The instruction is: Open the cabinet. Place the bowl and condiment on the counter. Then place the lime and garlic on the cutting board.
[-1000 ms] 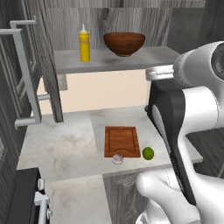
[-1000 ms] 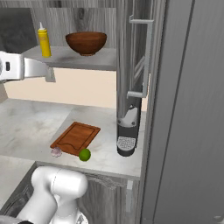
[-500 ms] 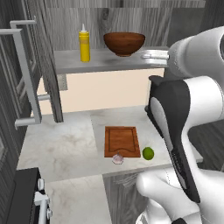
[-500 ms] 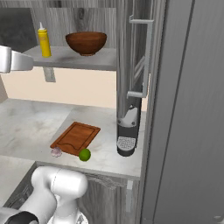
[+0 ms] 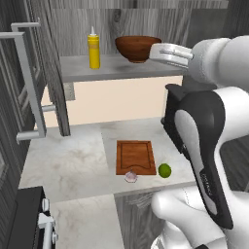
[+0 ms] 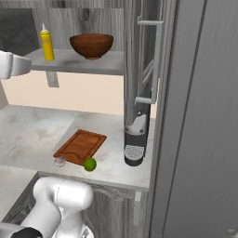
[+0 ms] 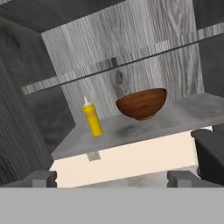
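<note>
Cabinet (image 5: 29, 97) open; bowl (image 5: 137, 47) and upright condiment (image 5: 94, 48), nozzle up, on its shelf. Cutting board (image 5: 135, 156) long axis front-back on desk (image 5: 73, 160); lime (image 5: 165, 170), garlic (image 5: 131, 176) at its near edge. End effector (image 7: 111, 178) wide, holding nothing.

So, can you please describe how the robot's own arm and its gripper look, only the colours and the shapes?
The arm is made of rounded glossy white shells with a dark grey, nearly black section along one link and at the joints. The hand is a flat white block. The gripper ends in two small, dark grey, blocky finger tips. No cables can be seen, only faint lettering on the dark section.
</note>
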